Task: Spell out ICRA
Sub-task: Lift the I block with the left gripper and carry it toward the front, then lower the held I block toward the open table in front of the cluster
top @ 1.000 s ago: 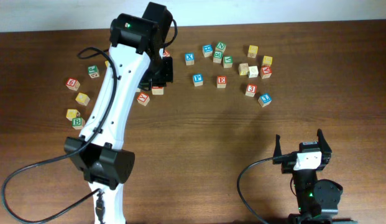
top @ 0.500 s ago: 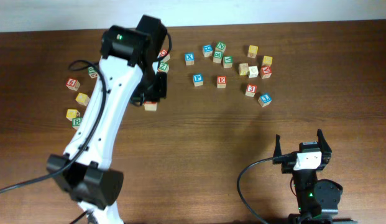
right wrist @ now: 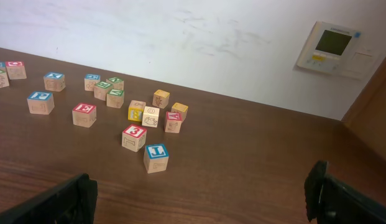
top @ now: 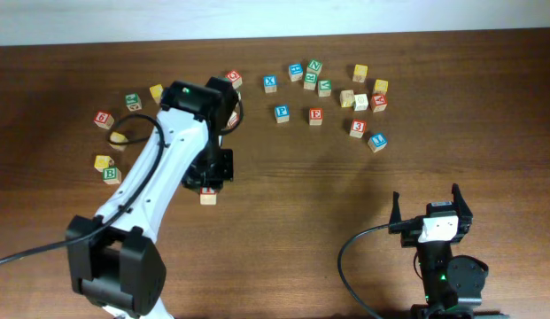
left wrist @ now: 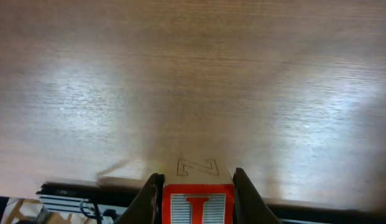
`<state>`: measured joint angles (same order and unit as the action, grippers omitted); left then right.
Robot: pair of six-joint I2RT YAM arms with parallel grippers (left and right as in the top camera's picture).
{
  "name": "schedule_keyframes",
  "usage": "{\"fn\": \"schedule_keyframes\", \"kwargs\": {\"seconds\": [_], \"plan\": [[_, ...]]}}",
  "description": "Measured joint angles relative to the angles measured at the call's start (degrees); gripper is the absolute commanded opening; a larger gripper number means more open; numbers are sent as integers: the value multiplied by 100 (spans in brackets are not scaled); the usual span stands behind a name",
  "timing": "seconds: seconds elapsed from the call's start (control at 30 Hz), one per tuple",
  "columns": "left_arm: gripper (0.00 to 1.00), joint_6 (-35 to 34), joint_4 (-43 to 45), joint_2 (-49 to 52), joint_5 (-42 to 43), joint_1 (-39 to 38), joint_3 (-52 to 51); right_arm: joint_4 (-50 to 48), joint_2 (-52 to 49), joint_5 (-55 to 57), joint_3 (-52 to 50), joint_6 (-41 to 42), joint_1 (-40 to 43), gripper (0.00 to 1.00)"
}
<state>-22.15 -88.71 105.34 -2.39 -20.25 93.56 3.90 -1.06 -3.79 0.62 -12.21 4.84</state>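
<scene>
Clamping onto the red "I" cube (left wrist: 197, 205), the left pincer (left wrist: 197, 190) is holding it at a bare patch of the surface (top: 301, 195), well apart from the other scattered cubes (top: 315, 115). Right pincer (top: 427, 206) is sitting spread wide, grasping nothing.

Table (top: 345, 195): dark brown wood grain, matte; soft pale light patches (left wrist: 68, 93) at 9 and 3 o'clock in the left wrist view.
Wall (right wrist: 180, 37): white, faintly scuffed, behind the table's far edge.
Wall panel (right wrist: 334, 48): beige, small greenish screen, 2 o'clock.
Wooden trim (right wrist: 374, 99): brown, 3 o'clock.
</scene>
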Motion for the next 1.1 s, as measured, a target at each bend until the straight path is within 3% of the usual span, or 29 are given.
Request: {"fn": "schedule_keyframes", "kwargs": {"seconds": [0.4, 1.1], "plan": [[14, -289, 1368, -57, -203, 0, -1432, 0, 0, 0, 0, 2, 0, 98], [24, -494, 2463, -68, -732, 101, -2190, 0, 0, 0, 0, 2, 0, 99]]}}
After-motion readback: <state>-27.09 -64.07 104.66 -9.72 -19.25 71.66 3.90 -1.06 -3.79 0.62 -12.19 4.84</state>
